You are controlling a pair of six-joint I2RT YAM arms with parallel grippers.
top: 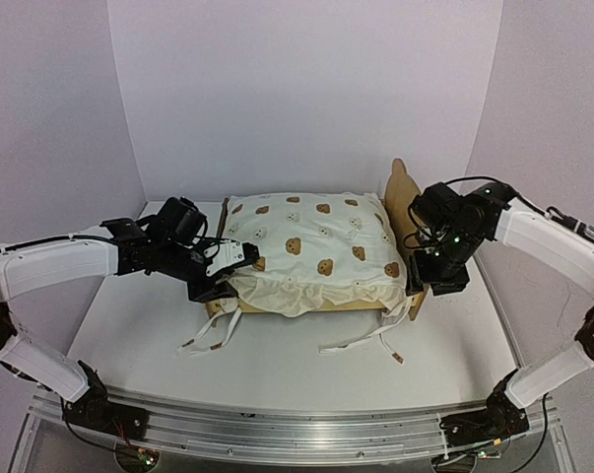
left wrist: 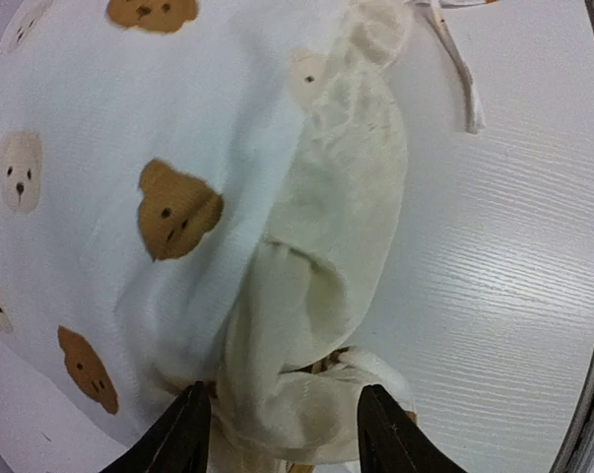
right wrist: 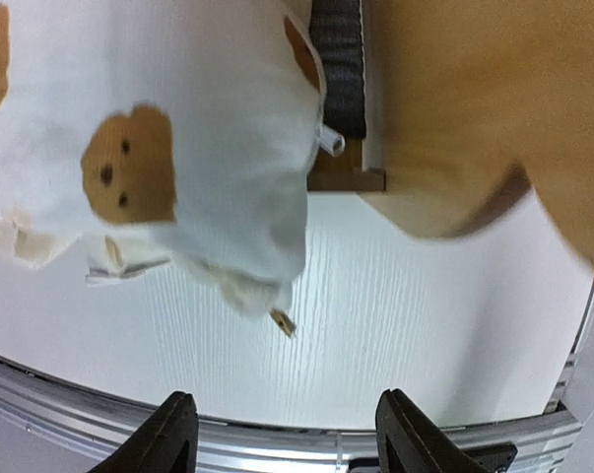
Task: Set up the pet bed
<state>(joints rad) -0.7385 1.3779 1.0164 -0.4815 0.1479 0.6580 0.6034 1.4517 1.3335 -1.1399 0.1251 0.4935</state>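
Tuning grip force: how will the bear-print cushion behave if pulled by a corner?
The cushion is probably floppy: its ruffle bunches between the left gripper's open fingers. Likely light; it sits puffed. Loose ties may trail and snag.

Plywood pet bed (top: pixel 400 197) mid-table, bear-print ruffled cushion lying on top, ties trailing in front

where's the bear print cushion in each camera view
Top external: the cushion lies at the centre, on the bed frame.
Left wrist: it fills the left and middle, its ruffle running down to the bottom edge.
Right wrist: it is in the upper left.
Shared landmark: the white table, on the right in the left wrist view and across the lower half in the right wrist view.
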